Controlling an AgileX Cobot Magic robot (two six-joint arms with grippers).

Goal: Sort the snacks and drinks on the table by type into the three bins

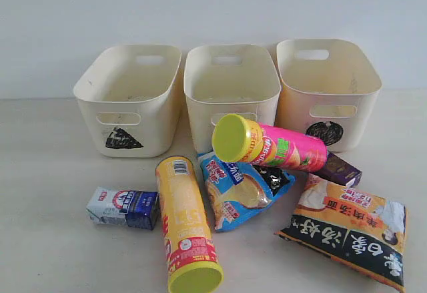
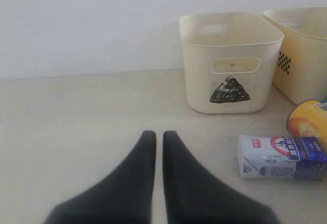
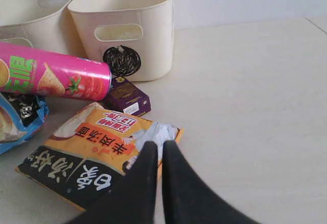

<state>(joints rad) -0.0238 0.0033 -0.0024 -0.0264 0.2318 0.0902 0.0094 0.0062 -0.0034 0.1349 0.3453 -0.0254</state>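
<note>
Snacks and drinks lie in a loose cluster on the table [image 1: 53,173], all of them in front of the three bins [image 1: 200,119], and none is inside a bin.

The pink chip cylinder [image 1: 280,149] lies closest to the middle bin, its yellow-green lid hiding that bin's front mark and its body resting on the blue bag [image 1: 240,189]. The yellow chip cylinder [image 1: 183,219] lies on its side farther out from the middle bin, just beside the blue bag, lid end pointing away from the bin. The white-blue carton [image 1: 123,207] lies flat on the far side of the yellow cylinder from the blue bag. To the other side of the middle bin's front, the dark purple carton [image 1: 339,169] sits by the pink cylinder's base end, and the orange-black bag [image 1: 347,229] lies flat beyond it.

The triangle bin [image 1: 93,113] stands close against one side of the middle bin and the circle bin [image 1: 293,116] against the other, all three upright in a row.

The left gripper [image 2: 159,142] has its fingers pressed together with nothing between them, over bare table, well apart from the middle bin. The right gripper [image 3: 159,150] is likewise closed and empty, its tips over the edge of the orange-black bag; they do not touch it.
</note>
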